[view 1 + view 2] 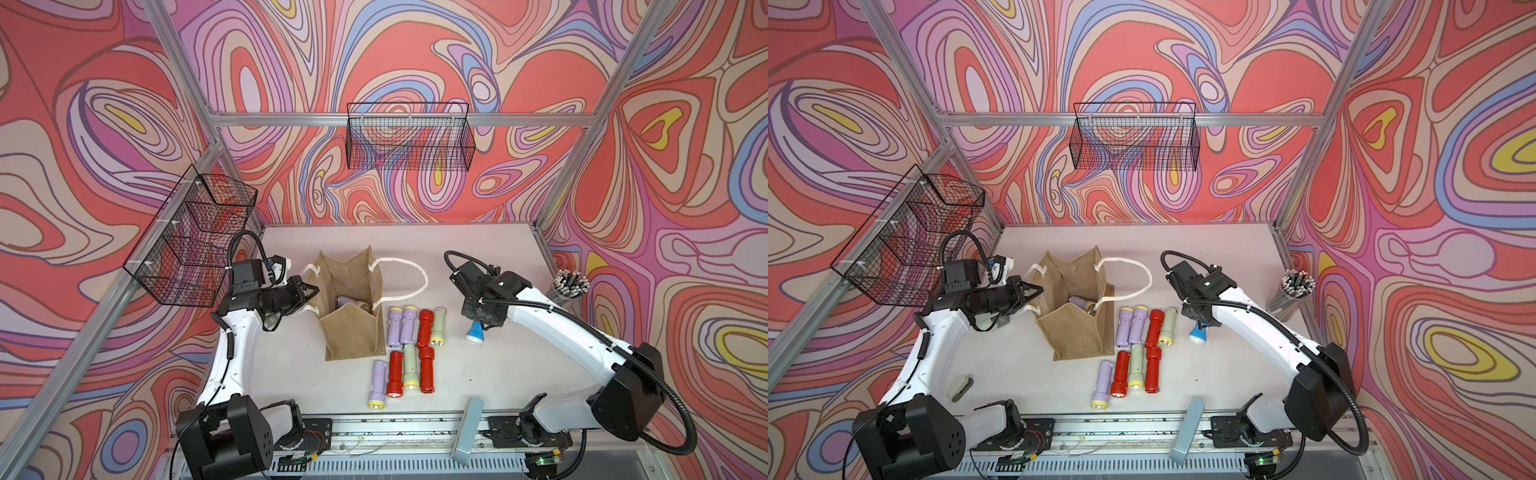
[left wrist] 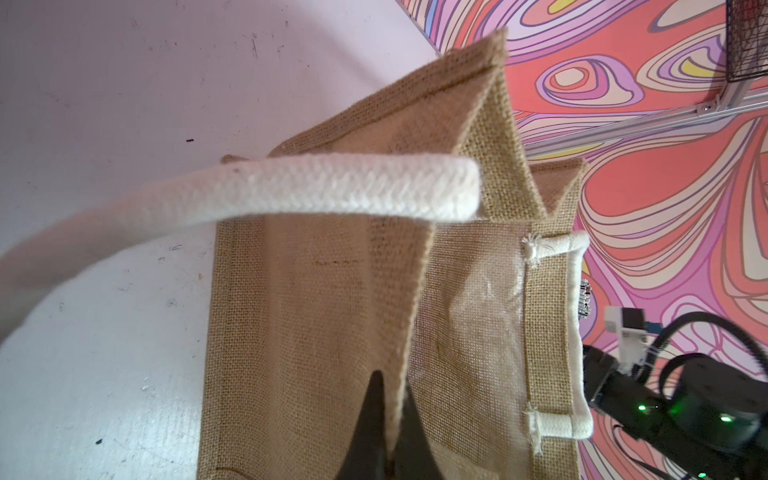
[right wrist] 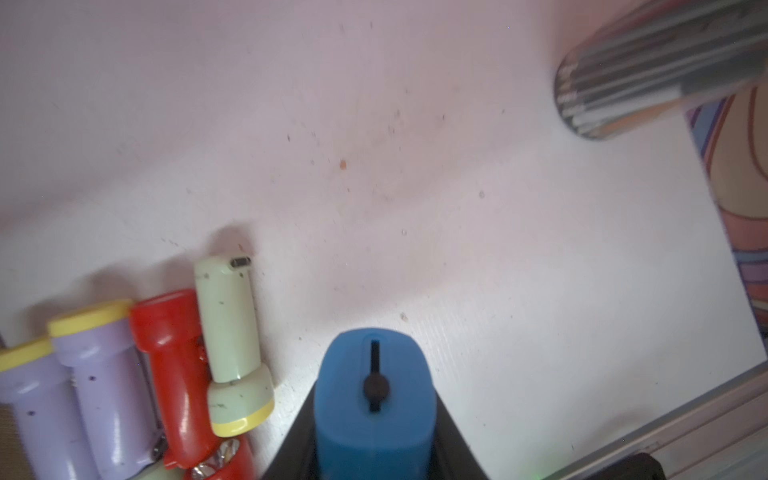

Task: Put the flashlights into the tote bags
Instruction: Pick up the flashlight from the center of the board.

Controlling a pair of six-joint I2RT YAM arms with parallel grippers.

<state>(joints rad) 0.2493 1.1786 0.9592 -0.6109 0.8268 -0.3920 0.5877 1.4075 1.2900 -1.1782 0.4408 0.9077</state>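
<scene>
Tote bag (image 1: 353, 332): one; boxy tan burlap, coarse open weave outside, glossy lining inside; upright, mouth open, at 9 o'clock from the loose flashlights.
Rope handles (image 1: 424, 274): two; thick white braided cord, knotted through the burlap; one flopped out toward 2 o'clock, one on the 9 o'clock side.
Left gripper (image 2: 392, 392): black tapered fingers pressed together on a fold of burlap at the bag's 9 o'clock wall.
Right gripper (image 1: 478, 325): clamped on the blue flashlight, at 3 o'clock from the upper row, well apart from the bag.
Blue flashlight (image 3: 374, 386): one; smooth plastic, rounded barrel, black slide switch, flared head with pale ring aimed toward 7 o'clock, close to the tabletop.
Loose flashlights (image 1: 410, 368): eight; smooth plastic, round barrels, flared heads, several with yellow rings; lying flat in two rows of four, packed side by side, lengthwise along 12–6 o'clock.
Colours of the eight: three lilac, three red, two pale green.
Inside the bag: lilac flashlight (image 1: 345, 301) lying on the bottom; possibly a second beside it, shade too deep for a sure count.
Cup (image 1: 571, 286): one; clear, round, crammed with thin grey rods; at the table's 2 o'clock edge.
Wire baskets (image 1: 409, 141): two; black thin-wire grid; one long, at 12 o'clock on the back wall, one tiered, at 10 o'clock on the side wall.
Table (image 1: 498, 374): flat, matte, pale, lightly scuffed and speckled.
</scene>
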